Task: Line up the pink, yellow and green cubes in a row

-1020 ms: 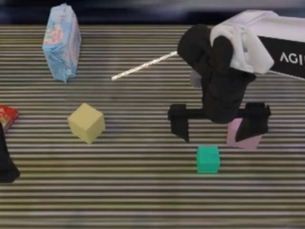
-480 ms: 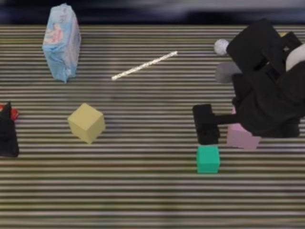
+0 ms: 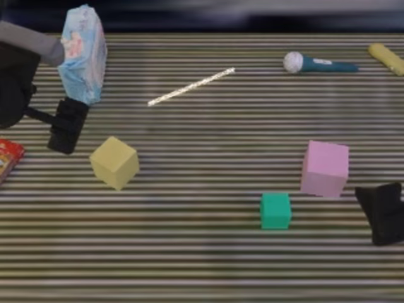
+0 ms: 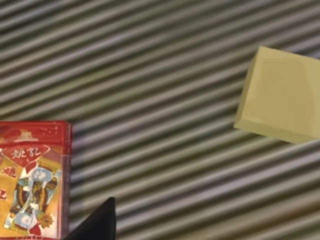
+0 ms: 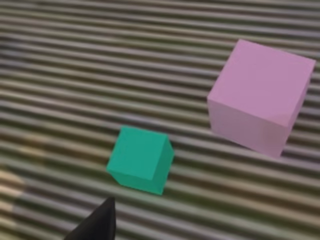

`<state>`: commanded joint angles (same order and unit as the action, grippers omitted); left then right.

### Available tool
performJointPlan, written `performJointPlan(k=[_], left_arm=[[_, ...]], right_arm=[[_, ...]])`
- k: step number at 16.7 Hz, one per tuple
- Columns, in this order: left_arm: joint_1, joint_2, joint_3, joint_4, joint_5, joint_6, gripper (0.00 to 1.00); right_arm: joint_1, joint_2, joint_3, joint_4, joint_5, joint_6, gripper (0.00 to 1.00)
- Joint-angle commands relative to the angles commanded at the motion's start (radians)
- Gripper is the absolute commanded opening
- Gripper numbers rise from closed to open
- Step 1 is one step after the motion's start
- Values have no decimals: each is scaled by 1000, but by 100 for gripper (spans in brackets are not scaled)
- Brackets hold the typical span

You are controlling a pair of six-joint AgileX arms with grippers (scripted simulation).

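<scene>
The pale pink cube (image 3: 325, 168) (image 5: 260, 95) stands right of centre, with the small green cube (image 3: 276, 210) (image 5: 141, 159) just in front of it to its left. They are close but apart. On the left side sits the yellow cube (image 3: 114, 162) (image 4: 282, 95), alone. My left gripper (image 3: 41, 117) hovers open behind and left of the yellow cube, holding nothing; one dark fingertip (image 4: 100, 222) shows in its wrist view. My right gripper (image 3: 386, 213) is open and empty at the right edge, right of the pink cube.
A blue tissue pack (image 3: 82, 53) stands at the back left beside my left arm, and a red card box (image 3: 7, 158) (image 4: 32, 177) lies at the left edge. At the back lie a white straw (image 3: 191, 86), a teal-handled microphone (image 3: 319, 63) and a yellow sausage shape (image 3: 386, 58).
My right arm has drawn back from over the pink cube to the right edge, uncovering it. My left arm has risen from the lower left edge toward the tissue pack. The cubes stayed put.
</scene>
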<state>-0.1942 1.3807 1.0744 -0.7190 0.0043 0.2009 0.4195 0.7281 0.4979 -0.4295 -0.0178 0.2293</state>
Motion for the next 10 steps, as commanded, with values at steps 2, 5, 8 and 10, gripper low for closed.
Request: performJointPlan(k=[2,5,8,10], left_arm=[[-27,204,151,-103,0,28,100],[-62,455,352,-237,0,66,100],[-90,639,515,-335,-1,95,100],[-103,726,592,-378,-1,109,100]], right_arm=[[-76,-190,-146,94,0,-55,100],[-197,-418,-314,225,5,-130,100],[-310,-587,-427,336,13,-188,100],[-368,-671,-472,392,16,-214,100]])
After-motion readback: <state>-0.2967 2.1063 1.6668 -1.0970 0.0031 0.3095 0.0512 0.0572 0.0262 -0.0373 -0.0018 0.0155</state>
